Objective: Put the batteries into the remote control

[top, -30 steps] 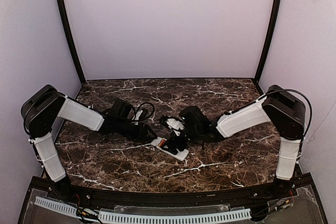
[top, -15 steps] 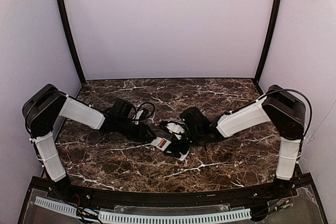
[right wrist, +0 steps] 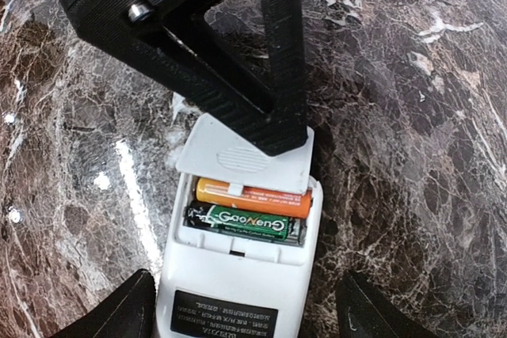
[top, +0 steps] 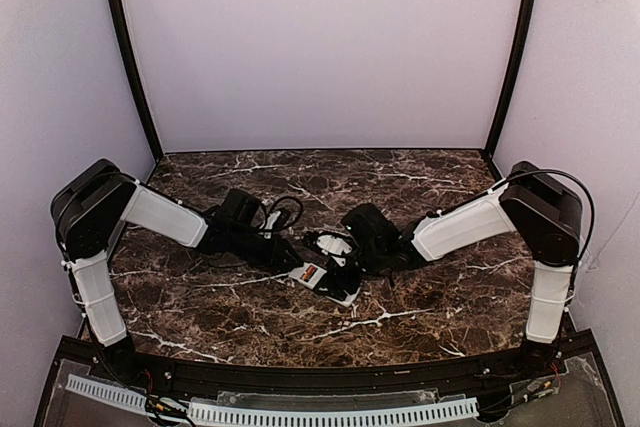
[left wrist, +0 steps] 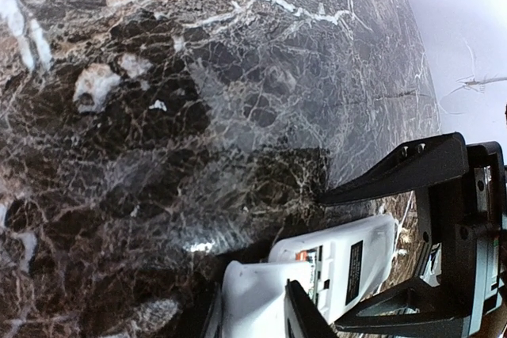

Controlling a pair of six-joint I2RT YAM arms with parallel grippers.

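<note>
The remote control [right wrist: 234, 275] is laid back-up on the dark marble table [top: 420, 297], near its middle, between the two grippers. Its recess is uncovered, and the batteries [right wrist: 245, 222] are seated in it side by side: a green one next to the label and an orange one beyond it. A white cover [right wrist: 238, 156] is rested at the recess's far end, overlapping its edge. The cover is flanked by the left gripper [left wrist: 257, 318], whose jaws are drawn narrow around it. Whether it is actually pinched cannot be told. The right gripper [right wrist: 245, 314] is held wide, with one finger at each side of the remote's labelled end and a gap seen on one side. Compared with a second earlier, the left arm is seen shifted inward toward the remote, whose place is little changed.
</note>
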